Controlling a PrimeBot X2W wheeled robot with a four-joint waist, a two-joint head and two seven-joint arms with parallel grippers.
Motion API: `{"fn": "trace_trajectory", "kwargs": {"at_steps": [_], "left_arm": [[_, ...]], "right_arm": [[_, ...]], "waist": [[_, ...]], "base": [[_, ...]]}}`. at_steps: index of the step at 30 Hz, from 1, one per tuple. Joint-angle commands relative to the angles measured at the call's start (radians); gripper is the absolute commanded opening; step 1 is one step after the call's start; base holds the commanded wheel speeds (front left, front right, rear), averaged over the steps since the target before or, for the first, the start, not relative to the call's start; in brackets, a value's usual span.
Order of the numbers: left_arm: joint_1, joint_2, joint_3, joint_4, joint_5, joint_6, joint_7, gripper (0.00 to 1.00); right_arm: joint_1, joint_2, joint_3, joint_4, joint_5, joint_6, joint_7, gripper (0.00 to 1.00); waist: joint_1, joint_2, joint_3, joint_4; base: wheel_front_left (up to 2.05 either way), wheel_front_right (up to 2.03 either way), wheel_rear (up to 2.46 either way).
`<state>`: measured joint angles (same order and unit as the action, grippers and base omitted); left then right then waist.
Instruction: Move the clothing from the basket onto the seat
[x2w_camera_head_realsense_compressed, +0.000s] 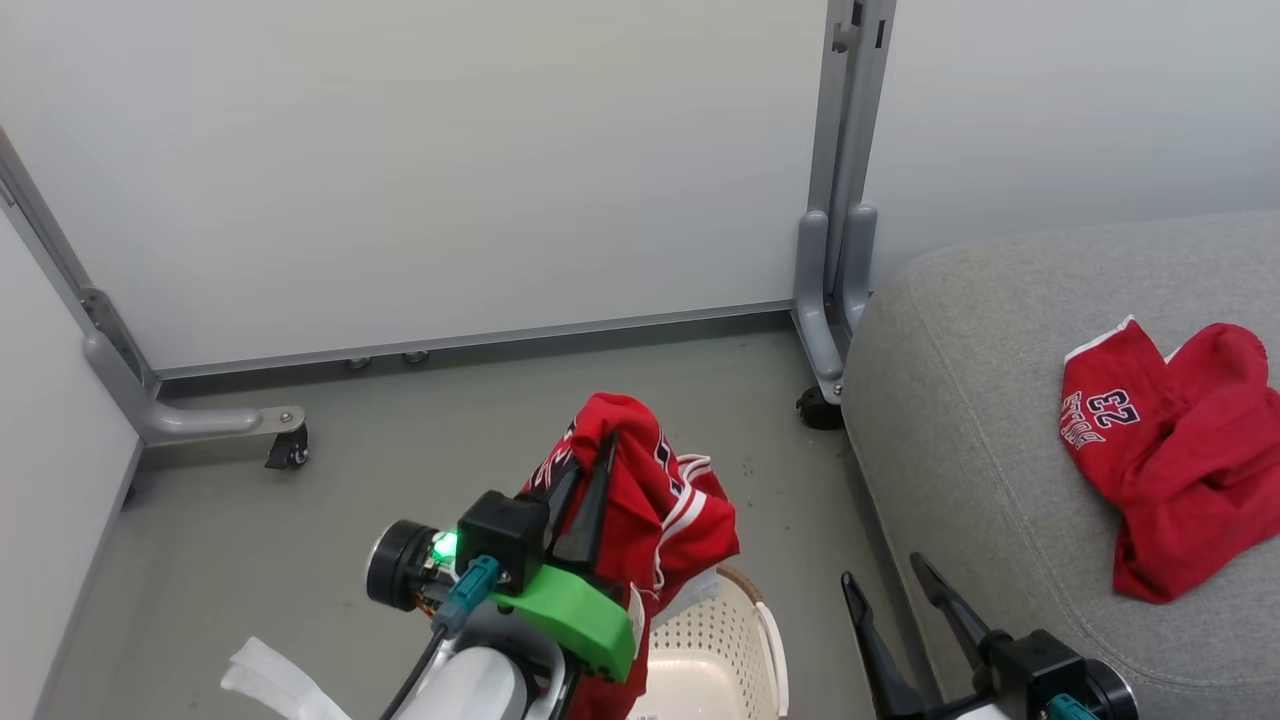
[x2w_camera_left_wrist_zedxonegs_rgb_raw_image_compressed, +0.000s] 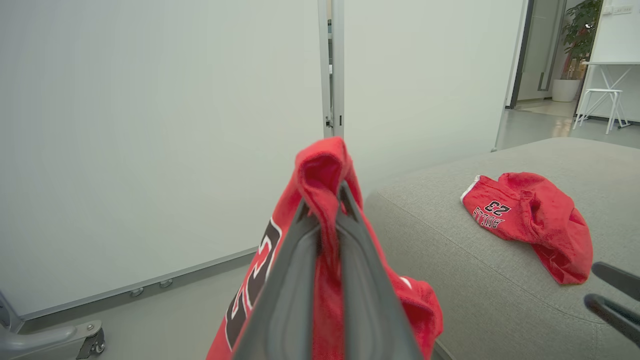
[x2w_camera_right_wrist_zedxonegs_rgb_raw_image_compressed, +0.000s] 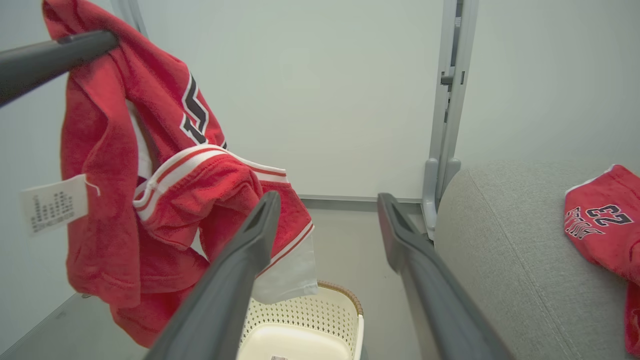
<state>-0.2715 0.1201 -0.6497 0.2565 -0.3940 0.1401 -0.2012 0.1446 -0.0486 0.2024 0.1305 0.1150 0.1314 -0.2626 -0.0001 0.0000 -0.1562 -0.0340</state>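
My left gripper (x2w_camera_head_realsense_compressed: 600, 445) (x2w_camera_left_wrist_zedxonegs_rgb_raw_image_compressed: 325, 200) is shut on a red garment (x2w_camera_head_realsense_compressed: 665, 500) (x2w_camera_left_wrist_zedxonegs_rgb_raw_image_compressed: 320, 165) (x2w_camera_right_wrist_zedxonegs_rgb_raw_image_compressed: 165, 165) with white stripes, which hangs in the air above the cream basket (x2w_camera_head_realsense_compressed: 740, 640) (x2w_camera_right_wrist_zedxonegs_rgb_raw_image_compressed: 305, 315). A white label dangles from the cloth. Another red garment (x2w_camera_head_realsense_compressed: 1180, 470) (x2w_camera_left_wrist_zedxonegs_rgb_raw_image_compressed: 530, 220) (x2w_camera_right_wrist_zedxonegs_rgb_raw_image_compressed: 605, 220), printed 23, lies crumpled on the grey seat (x2w_camera_head_realsense_compressed: 980, 450) (x2w_camera_left_wrist_zedxonegs_rgb_raw_image_compressed: 450, 240) (x2w_camera_right_wrist_zedxonegs_rgb_raw_image_compressed: 505, 240) to the right. My right gripper (x2w_camera_head_realsense_compressed: 883, 569) (x2w_camera_right_wrist_zedxonegs_rgb_raw_image_compressed: 328, 199) stands open and empty between basket and seat, low by the seat's front edge.
White partition panels stand behind, joined by a grey post (x2w_camera_head_realsense_compressed: 845, 200) with a caster foot (x2w_camera_head_realsense_compressed: 820, 405) close to the seat's corner. Another caster foot (x2w_camera_head_realsense_compressed: 288, 450) sits at the left. Grey floor (x2w_camera_head_realsense_compressed: 450, 450) lies between. A stool (x2w_camera_left_wrist_zedxonegs_rgb_raw_image_compressed: 600, 107) stands to the right of a doorway.
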Motion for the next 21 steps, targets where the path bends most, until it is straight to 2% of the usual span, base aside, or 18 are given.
{"fn": "trace_trajectory", "kwargs": {"at_steps": [1, 10, 17, 21], "left_arm": [[0.011, 0.006, -0.006, -0.017, 0.004, -0.005, 0.007, 0.0], [-0.025, -0.005, -0.053, -0.117, 0.022, -0.013, 0.048, 0.0], [-0.033, -0.031, -0.087, -0.2, -0.023, -0.047, 0.077, 0.0], [-0.04, -0.036, -0.108, -0.248, -0.03, -0.052, 0.095, 0.0]], "right_arm": [[0.009, -0.003, 0.011, 0.003, -0.007, -0.001, -0.003, 1.0], [-0.039, -0.003, 0.058, -0.026, 0.03, -0.001, -0.003, 1.0], [-0.073, -0.011, 0.071, -0.036, 0.044, -0.001, -0.003, 1.0], [-0.092, -0.017, 0.081, -0.027, 0.054, -0.001, -0.003, 1.0]], "waist": [[0.0001, 0.0, 0.002, 0.0], [0.0001, 0.0, 0.03, 0.004], [0.0001, 0.0, 0.054, 0.015], [0.0001, 0.0, 0.065, 0.021]], "base": [[0.0, 0.0, 0.0], [0.0, 0.0, 0.0], [0.0, 0.0, 0.0], [0.0, 0.0, 0.0]]}}
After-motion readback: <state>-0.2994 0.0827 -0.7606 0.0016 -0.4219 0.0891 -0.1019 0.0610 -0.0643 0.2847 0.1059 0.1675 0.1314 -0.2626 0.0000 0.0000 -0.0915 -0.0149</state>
